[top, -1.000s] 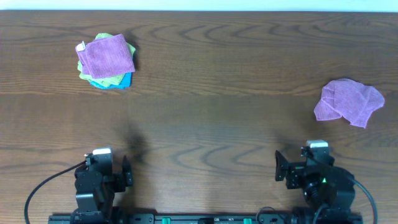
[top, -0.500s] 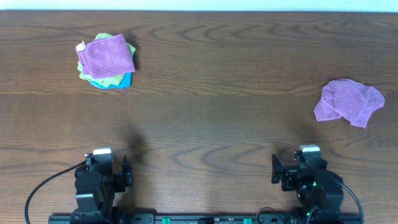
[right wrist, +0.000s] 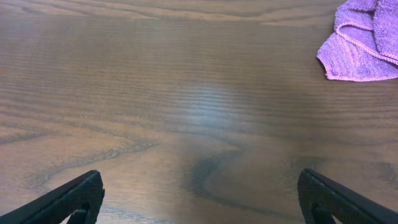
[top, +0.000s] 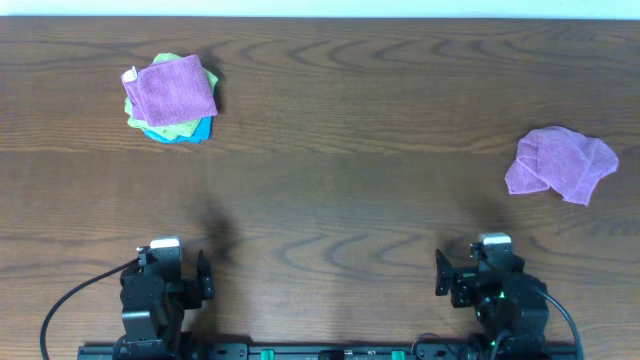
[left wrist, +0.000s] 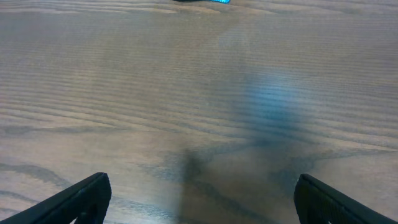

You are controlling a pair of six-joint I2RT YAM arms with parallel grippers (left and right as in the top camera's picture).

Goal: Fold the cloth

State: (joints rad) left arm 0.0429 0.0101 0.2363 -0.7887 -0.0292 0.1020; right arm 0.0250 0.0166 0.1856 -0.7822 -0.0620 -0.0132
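The cloth (top: 175, 88), purple with a small white tag at its left edge, lies folded on top of a stack at the far left of the table. My left gripper (top: 205, 275) is open and empty near the front edge, far in front of the stack; the left wrist view (left wrist: 202, 193) shows only bare wood between its fingers. My right gripper (top: 442, 276) is open and empty near the front edge at the right; the right wrist view (right wrist: 199, 190) shows bare wood between its fingers.
Under the cloth lie a lime-green cloth (top: 165, 129) and a blue cloth (top: 198, 131). Another purple cloth (top: 562, 163) with no tag showing lies crumpled at the far right, also in the right wrist view (right wrist: 364, 43). The wooden table (top: 340, 180) spans the view.
My right arm has drawn back a little toward the front edge and shifted slightly left. The left arm and all the cloths have not moved.
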